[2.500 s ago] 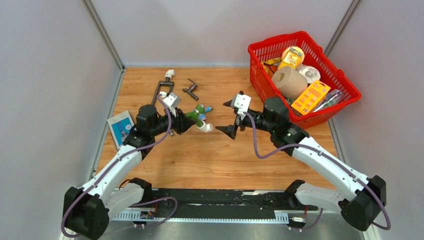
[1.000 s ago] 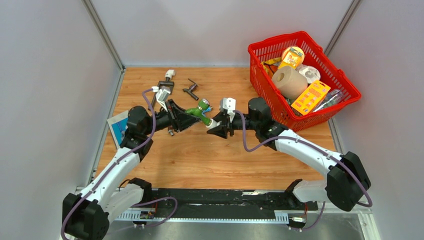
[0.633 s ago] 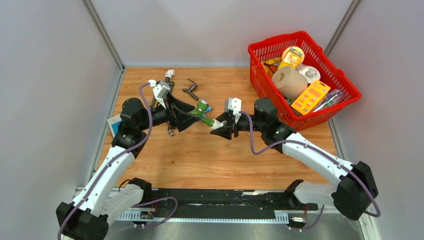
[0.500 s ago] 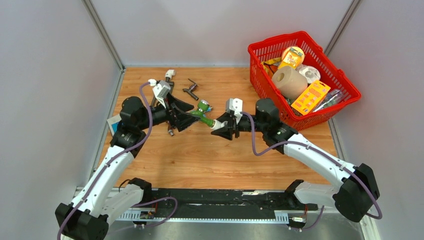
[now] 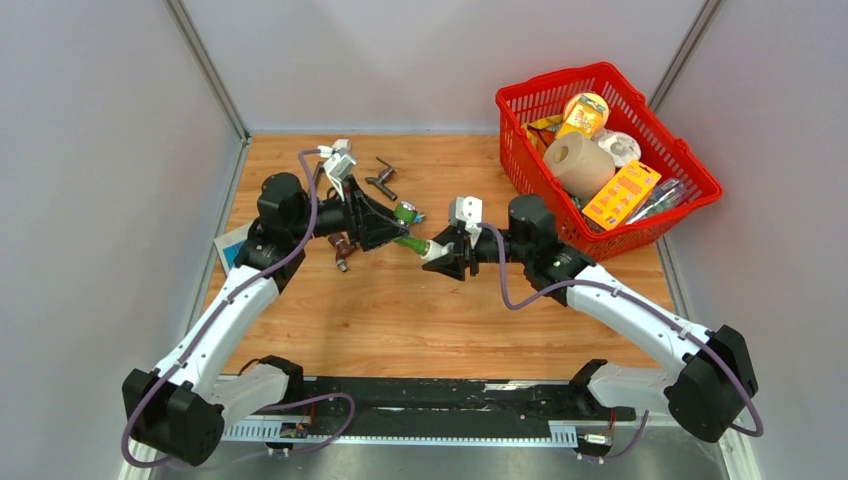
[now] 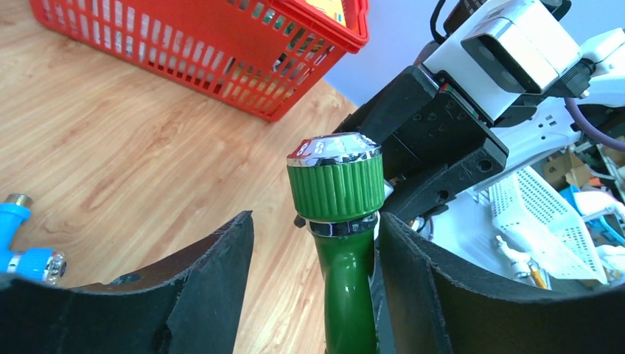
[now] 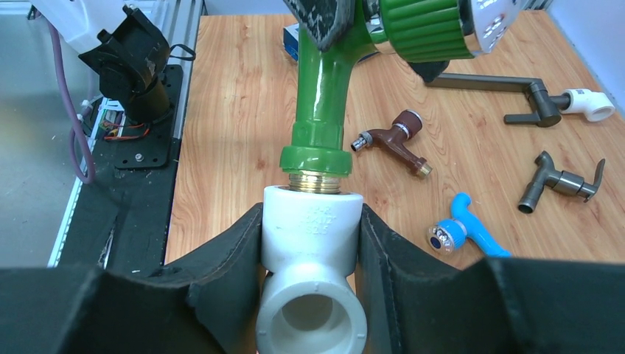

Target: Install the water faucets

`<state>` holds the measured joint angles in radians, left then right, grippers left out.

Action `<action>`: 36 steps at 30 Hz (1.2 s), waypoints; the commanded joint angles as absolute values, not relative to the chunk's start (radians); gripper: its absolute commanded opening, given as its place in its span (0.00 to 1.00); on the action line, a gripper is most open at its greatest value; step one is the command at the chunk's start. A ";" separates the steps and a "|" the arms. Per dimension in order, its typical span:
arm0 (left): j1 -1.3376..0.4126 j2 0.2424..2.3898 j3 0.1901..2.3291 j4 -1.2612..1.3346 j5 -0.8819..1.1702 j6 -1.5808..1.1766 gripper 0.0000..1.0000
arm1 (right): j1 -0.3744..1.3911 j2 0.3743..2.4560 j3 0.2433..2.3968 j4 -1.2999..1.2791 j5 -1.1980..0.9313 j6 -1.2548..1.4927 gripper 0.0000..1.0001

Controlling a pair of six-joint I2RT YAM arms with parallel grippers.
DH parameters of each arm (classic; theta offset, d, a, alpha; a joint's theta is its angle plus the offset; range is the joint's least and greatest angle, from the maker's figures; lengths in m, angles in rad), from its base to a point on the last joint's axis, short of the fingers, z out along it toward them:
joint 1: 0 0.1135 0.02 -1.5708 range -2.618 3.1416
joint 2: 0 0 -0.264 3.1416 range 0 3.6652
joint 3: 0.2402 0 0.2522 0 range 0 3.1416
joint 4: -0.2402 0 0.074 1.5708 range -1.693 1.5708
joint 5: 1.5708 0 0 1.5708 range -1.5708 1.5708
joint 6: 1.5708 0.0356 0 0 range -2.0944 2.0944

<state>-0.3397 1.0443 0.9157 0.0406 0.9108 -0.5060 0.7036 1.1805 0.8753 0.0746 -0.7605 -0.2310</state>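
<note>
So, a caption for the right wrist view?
Right end effector grips white elbow fitting, green faucet screwed in; brown faucet, blue faucet, grey faucet lie behind.

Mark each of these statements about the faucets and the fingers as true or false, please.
1. The right fingers clamp the white elbow fitting. True.
2. The green faucet lies on the table. False: it is held up, its threaded end in the fitting.
3. The brown faucet lies on the table. True.
4. The blue faucet is in the red basket. False: it lies on the table.
5. The left fingers are shut on the green faucet. False: they stand open around it.
</note>
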 commanded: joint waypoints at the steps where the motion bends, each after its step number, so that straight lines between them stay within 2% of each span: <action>1: -0.339 1.065 0.962 0.066 0.956 -0.551 0.68 | 0.704 1.198 0.946 0.087 -0.785 -0.271 0.00; 5: -0.348 1.103 0.979 0.021 0.968 -0.538 0.65 | 0.715 1.210 0.963 0.068 -0.776 -0.296 0.00; 7: -0.351 1.114 0.982 0.023 0.977 -0.543 0.60 | 0.722 1.221 0.974 0.045 -0.758 -0.317 0.00; 9: -0.353 1.123 0.985 0.031 0.997 -0.545 0.52 | 0.724 1.233 0.979 0.026 -0.750 -0.328 0.00; 10: -0.353 1.127 0.986 0.035 1.008 -0.543 0.34 | 0.724 1.238 0.979 0.026 -0.756 -0.322 0.00; 11: -0.353 1.132 0.986 0.037 1.023 -0.534 0.23 | 0.724 1.239 0.980 0.028 -0.761 -0.313 0.00; 12: -0.353 1.134 0.986 0.031 1.034 -0.510 0.02 | 0.724 1.244 0.983 0.028 -0.764 -0.298 0.00; 15: -0.351 1.126 0.994 -0.038 1.071 -0.390 0.00 | 0.701 1.270 1.005 0.017 -0.826 -0.201 0.00; 22: -0.351 1.057 0.956 -0.071 1.164 -0.029 0.00 | 0.572 1.459 1.120 0.009 -1.280 0.159 0.02; 23: -0.351 1.036 0.948 -0.046 1.163 -0.005 0.00 | 0.571 1.482 1.133 0.006 -1.299 0.184 0.07; 26: -0.351 1.000 0.891 0.052 1.085 -0.073 0.00 | 0.571 1.465 1.140 0.003 -1.228 0.163 0.47; 27: -0.350 0.991 0.879 0.099 1.075 -0.127 0.00 | 0.571 1.450 1.140 -0.029 -1.177 0.146 0.57; 29: -0.350 0.988 0.850 0.156 1.008 -0.231 0.00 | 0.566 1.408 1.138 -0.038 -1.079 0.100 0.71; 32: -0.345 0.992 0.802 0.204 0.861 -0.416 0.00 | 0.565 1.350 1.115 -0.049 -0.933 0.007 0.83; 36: -0.336 0.988 0.743 0.316 0.755 -0.657 0.00 | 0.566 1.252 1.049 -0.048 -0.796 -0.174 0.89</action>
<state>-0.3435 0.9981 0.7753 0.1349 0.8925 -0.3767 0.5659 1.3643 1.0828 -0.0666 -0.9588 0.0074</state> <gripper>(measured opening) 0.392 0.871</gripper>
